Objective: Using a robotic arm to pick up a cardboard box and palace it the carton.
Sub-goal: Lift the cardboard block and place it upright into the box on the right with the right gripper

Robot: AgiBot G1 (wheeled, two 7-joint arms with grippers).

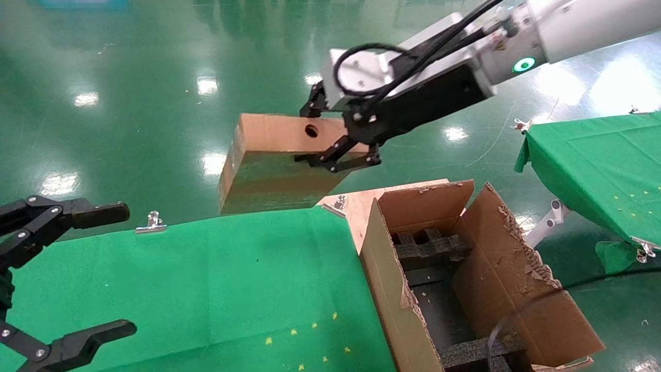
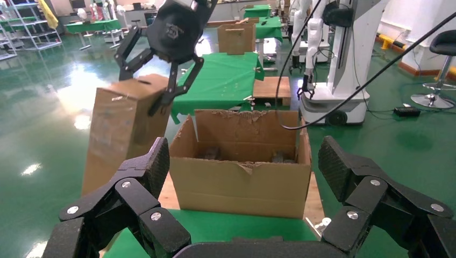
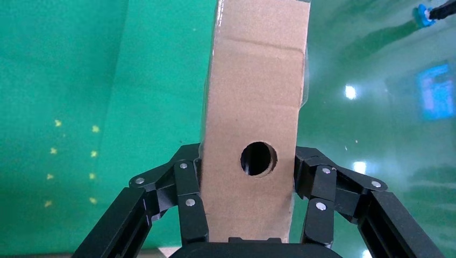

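We have the small flat brown cardboard box (image 1: 279,163) with its round hole held in the air beyond the green-covered table (image 1: 206,289), clamped across its narrow sides by our right gripper (image 1: 338,152) on the white glossy robotic arm (image 1: 568,31). The large brown corrugated carton (image 1: 490,268) with torn flaps and black foam inserts sits lower and nearer, well apart from the box. Our left gripper (image 1: 111,268) waits spread wide over the table edge. We judge the long box could catch a ragged flap or a foam insert on entry and twist in the grip.
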